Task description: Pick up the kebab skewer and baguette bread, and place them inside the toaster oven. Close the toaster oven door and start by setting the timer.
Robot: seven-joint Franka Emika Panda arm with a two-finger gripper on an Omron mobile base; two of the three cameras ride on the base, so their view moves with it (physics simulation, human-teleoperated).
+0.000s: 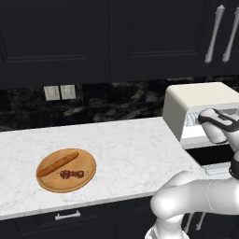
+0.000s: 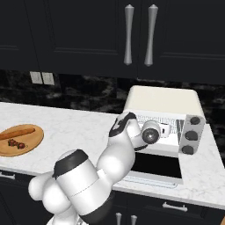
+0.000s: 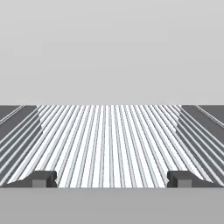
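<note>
The kebab skewer [image 1: 72, 174] lies on a round wooden board [image 1: 46, 183] on the white marble counter [image 1: 121, 149], on the side of the board nearer the counter's front edge. The baguette bread [image 1: 57, 164] lies on the same board just behind the skewer, set at a slant, close to it; contact between the two cannot be determined. In the right base view the board [image 2: 30, 141] sits at the far left of the counter with the baguette [image 2: 16, 132] and skewer [image 2: 16, 143] on it, well apart from the toaster oven [image 2: 162, 100]. The toaster oven stands at the right end of the counter against the dark stone backsplash [image 1: 116, 100]. The toaster oven door [image 2: 154, 166] is folded down flat in front of the oven, leaving the cavity open. Three dark knobs [image 2: 190, 135] are stacked on the panel at the oven's right side. The arm's wrist is positioned at the oven opening, above the lowered door. In the hand view the gripper [image 3: 112, 178] is spread wide with nothing between its fingertips [image 3: 41, 178], and looks along the wire rack [image 3: 112, 140] inside the oven. Two wall outlets [image 1: 59, 92] are mounted on the backsplash behind the board, and dark cabinets [image 1: 93, 37] with silver bar handles [image 2: 139, 34] hang above.
</note>
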